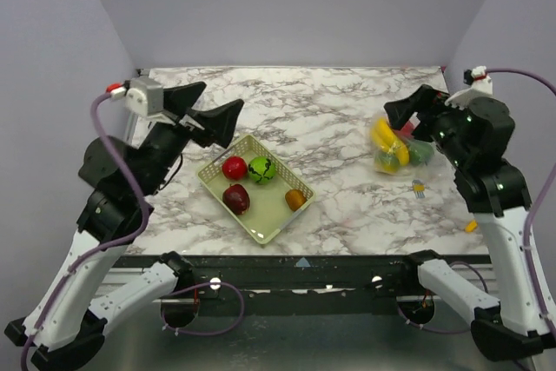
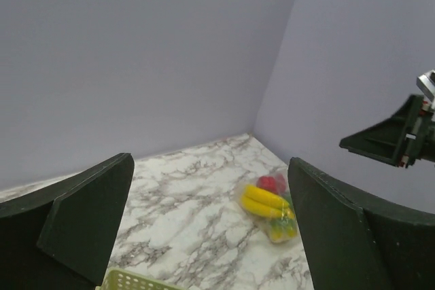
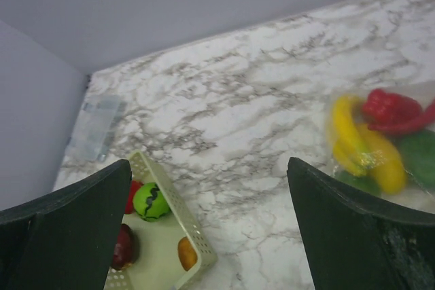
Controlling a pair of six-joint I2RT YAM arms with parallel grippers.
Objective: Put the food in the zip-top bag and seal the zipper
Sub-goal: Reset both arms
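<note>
**Four toy fruits in the basket, more in the bag, both claws open**

Several pieces of food sit inside the zip-top bag (image 1: 393,161), which lies flat on the marble worktop (image 1: 339,119), well to the right of the pale yellow mesh basket (image 1: 214,182) and a little further back. Through the crinkly plastic show yellow bananas (image 1: 382,137), a green pepper (image 1: 422,153) and, in the right wrist view, a red piece (image 3: 389,111) on the side away from the basket. The zipper cannot be made out, so whether the bag's mouth is closed cannot be told.

Inside the basket lie four more pieces: a round red fruit (image 1: 234,168) and a green ball with black marks (image 1: 262,168) towards its back, a dark red fruit (image 1: 236,199) in front of the red one, and an orange fruit (image 1: 295,200) at its right corner.

The right claw (image 1: 401,121) hangs high above the bag's rear edge, on the far side of it from the basket, its fingers spread wide and holding nothing. The left claw (image 1: 222,98) hovers above and behind the basket's left corner, also wide open and empty.

Between the basket and the right arm, just in front of the bag, a small yellow-and-blue piece (image 1: 419,187) lies on the worktop; what it is cannot be told. Behind and to the left of the basket, the right wrist view shows a clear flat box (image 3: 95,127) by the wall.
</note>
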